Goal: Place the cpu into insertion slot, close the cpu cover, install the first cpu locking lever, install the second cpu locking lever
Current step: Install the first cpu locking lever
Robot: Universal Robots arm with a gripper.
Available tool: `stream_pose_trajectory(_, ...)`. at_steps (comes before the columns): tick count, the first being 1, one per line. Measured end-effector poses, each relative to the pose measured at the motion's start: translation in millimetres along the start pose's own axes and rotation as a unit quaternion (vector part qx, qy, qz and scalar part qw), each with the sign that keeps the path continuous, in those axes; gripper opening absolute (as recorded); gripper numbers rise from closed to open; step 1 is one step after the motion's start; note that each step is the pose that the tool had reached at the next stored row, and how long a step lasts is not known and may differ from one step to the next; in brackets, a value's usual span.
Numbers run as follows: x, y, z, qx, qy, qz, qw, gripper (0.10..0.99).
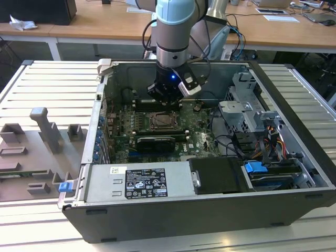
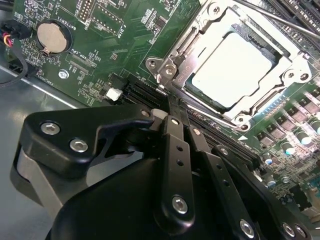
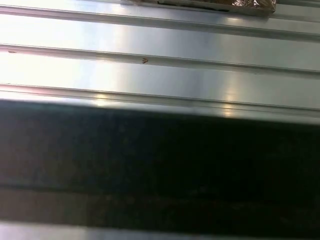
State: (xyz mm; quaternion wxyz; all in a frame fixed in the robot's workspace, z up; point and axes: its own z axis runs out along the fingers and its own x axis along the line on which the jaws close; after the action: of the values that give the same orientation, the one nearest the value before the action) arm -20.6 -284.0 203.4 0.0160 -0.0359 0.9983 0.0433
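The cpu (image 2: 234, 66) sits in the insertion slot (image 2: 280, 47) under the cpu cover (image 2: 200, 37); the claw (image 2: 175, 116), pressed together, hangs beside it.

Wooden desks (image 1: 105, 23) behind; ribbed metal table (image 1: 47, 89).

Arm (image 1: 173, 31): grey tube, light-blue joint cap, black cables, blue LED at wrist; gripper (image 2: 172, 117): black linkage fingers with silver screws.

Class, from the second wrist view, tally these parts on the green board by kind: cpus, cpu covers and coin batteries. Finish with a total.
cpu: 1
cpu cover: 1
coin battery: 1
Total: 3
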Motion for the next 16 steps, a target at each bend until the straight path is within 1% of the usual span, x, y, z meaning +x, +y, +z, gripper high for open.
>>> stream_pose_trajectory(5, -0.1, 0.1, -1.1, -0.0002, -0.0001, 0.000, 1.0000, 0.106)
stream_pose_trajectory(7, -0.1, 0.1, -0.9, 0.0008, 0.0000, 0.000, 1.0000, 0.106)
stream_pose_trajectory(11, 0.0, -0.1, 0.5, 0.0045, 0.0002, 0.000, 1.0000, 0.106)
stream_pose_trajectory(16, 0.0, -0.1, 0.9, 0.0052, 0.0004, 0.000, 1.0000, 0.106)
